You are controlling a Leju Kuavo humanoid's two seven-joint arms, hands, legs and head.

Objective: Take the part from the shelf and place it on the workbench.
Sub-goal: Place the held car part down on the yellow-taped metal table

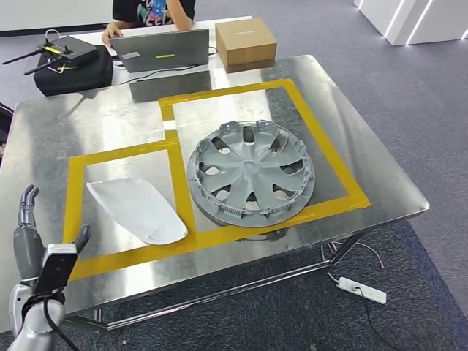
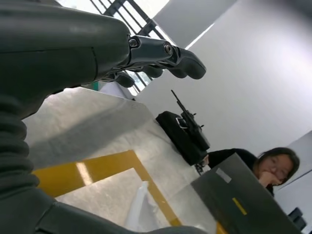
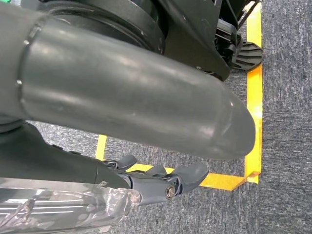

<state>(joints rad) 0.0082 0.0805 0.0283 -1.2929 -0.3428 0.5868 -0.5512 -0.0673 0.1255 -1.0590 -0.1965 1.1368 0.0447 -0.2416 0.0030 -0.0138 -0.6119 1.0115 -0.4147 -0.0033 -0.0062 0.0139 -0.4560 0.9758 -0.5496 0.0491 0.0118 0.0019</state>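
Hovering my empty, spread left hand (image 1: 28, 234) at eight o'clock of the white part (image 1: 138, 208) on the workbench (image 1: 50, 131), I could nudge it; my right hand (image 3: 158, 178) hangs, grip unclear.

Bare steel lies left of the white part (image 1: 138, 210); the hubcap (image 1: 251, 173) fills the right taped box.

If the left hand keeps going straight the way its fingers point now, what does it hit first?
Probably nothing near. The left hand is raised at the workbench edge, fingers spread above the surface. Farther along lies the black bag, but depth is unclear.
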